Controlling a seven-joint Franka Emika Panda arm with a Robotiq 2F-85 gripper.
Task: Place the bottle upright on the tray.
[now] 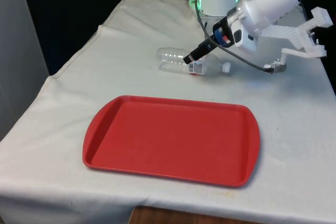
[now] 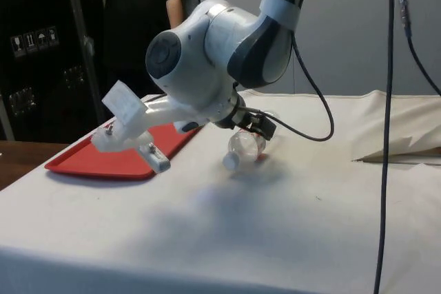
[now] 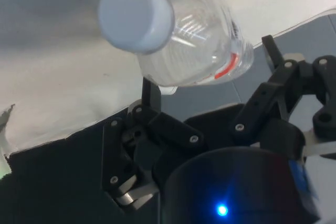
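Lying empty near the table's front edge, the red tray (image 1: 173, 140) waits well apart from the clear plastic bottle (image 1: 176, 60), which rests on its side on the white cloth (image 1: 63, 119) beyond it. Gripper (image 1: 190, 58) sits at the bottle's middle, fingers (image 3: 150, 98) straddling the body but seemingly not yet squeezing. Bottle looks empty: light, thin-walled, slick, likely to dent, so mid-body near the label seems best; actual finger contact is hidden.
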